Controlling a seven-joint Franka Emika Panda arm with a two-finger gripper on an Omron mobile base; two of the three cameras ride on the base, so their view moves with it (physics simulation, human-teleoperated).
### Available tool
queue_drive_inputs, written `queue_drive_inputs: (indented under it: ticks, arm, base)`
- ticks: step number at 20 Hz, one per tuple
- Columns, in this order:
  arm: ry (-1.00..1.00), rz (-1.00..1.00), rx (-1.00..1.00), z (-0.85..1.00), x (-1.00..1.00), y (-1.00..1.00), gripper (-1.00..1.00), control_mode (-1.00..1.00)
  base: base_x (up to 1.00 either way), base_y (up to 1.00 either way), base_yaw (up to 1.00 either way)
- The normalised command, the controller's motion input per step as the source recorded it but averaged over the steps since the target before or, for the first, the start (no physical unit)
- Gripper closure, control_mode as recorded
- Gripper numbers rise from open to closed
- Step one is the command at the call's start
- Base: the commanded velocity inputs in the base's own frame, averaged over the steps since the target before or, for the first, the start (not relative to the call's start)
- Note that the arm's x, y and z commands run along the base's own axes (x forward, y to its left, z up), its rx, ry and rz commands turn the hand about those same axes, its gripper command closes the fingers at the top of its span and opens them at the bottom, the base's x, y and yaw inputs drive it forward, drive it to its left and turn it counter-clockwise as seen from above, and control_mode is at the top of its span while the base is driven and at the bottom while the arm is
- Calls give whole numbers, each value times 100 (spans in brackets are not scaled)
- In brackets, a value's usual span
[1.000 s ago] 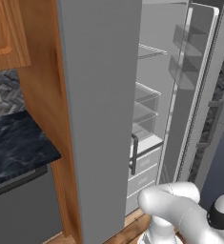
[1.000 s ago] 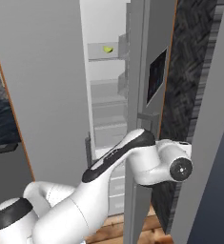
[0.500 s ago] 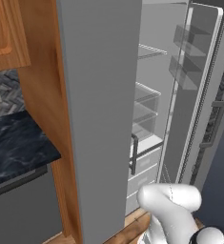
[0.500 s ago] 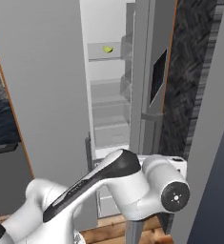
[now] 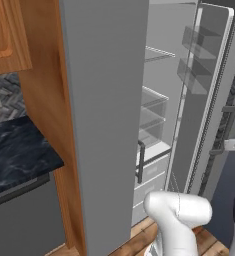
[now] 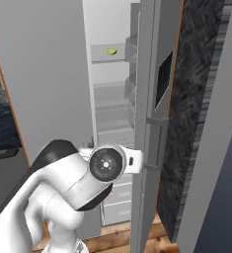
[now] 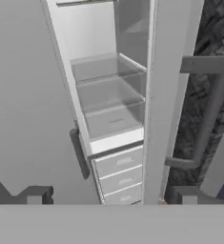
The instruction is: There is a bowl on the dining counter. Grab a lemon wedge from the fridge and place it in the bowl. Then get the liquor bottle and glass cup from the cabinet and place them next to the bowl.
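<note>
**Entry: fridge open, lemon wedge awaiting pickup**

- Tall flat grey two-door fridge: one door is standing swung out, exposing pale shelves and lower drawers. A vertical bar handle is showing on the open door.
- Tiny yellow-green lemon wedge: lying on an upper shelf inside the fridge, well above the arm.
- Tool: fingertips are sitting wide apart at the frame's bottom, released, grasping nothing, and facing the fridge interior low beside the door's edge.
- Dark blue-black marble countertop: sitting left of the fridge, beside orange-brown wood panelling.

Handling judgement: the wedge is likely light, soft and slippery. Taking it across its thicker rind, with gentle closing, looks safest; too firm a pinch may squash it or squirt it loose.
</note>
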Motion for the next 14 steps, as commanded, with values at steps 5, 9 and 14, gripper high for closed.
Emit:
queue_drive_inputs:
  ticks: [5, 9, 14]
  arm:
    - [20, -12, -2, 24, 41, 100, -100, -100]
    - [5, -15, -2, 11, 59, 68, -100, -100]
    - [-5, -12, -4, 0, 75, 22, -100, -100]
  base:
    - [0, 0, 0]
    - [0, 0, 0]
    - [0, 0, 0]
